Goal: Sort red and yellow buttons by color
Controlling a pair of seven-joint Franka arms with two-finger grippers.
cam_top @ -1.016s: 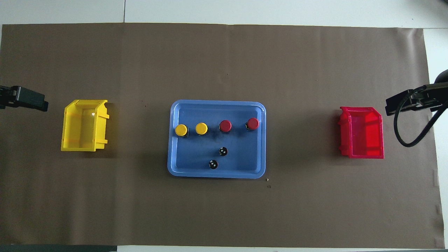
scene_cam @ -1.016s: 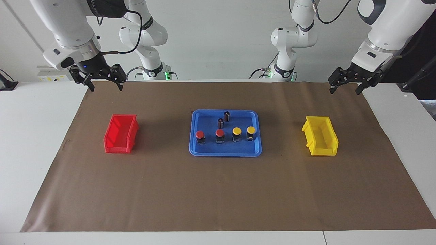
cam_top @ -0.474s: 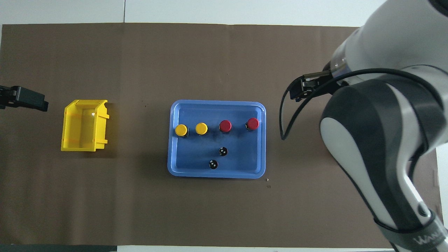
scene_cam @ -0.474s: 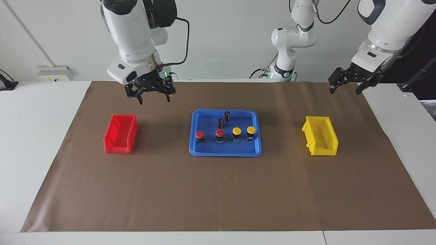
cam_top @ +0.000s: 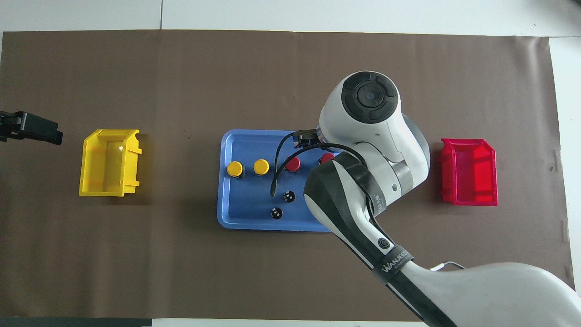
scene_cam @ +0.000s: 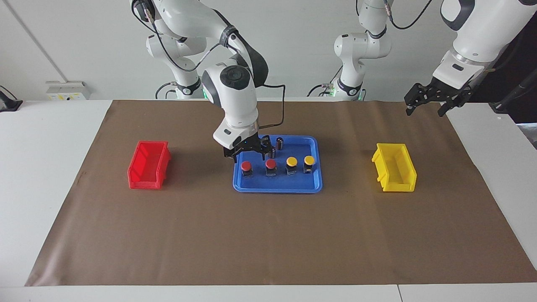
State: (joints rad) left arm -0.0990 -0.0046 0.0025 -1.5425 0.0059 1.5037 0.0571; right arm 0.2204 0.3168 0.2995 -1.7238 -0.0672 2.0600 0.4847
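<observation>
Nothing sorted yet; all four buttons sit in the tray (scene_cam: 277,188): two red buttons (scene_cam: 246,166) toward the red bin (scene_cam: 148,165), two yellow buttons (scene_cam: 291,161) toward the yellow bin (scene_cam: 394,173); both bins empty; right gripper (scene_cam: 247,156) hangs over the end red one, fingers spread, holding nothing; left gripper (scene_cam: 427,107) waits near the yellow bin, open; brown mat (scene_cam: 268,239) on a white table, plain white wall.

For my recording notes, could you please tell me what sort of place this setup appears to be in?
Most likely a robotics lab workbench. Two white arms are mounted at a table covered with brown paper, and a blue tray of push-buttons sits between a red bin and a yellow bin.
</observation>
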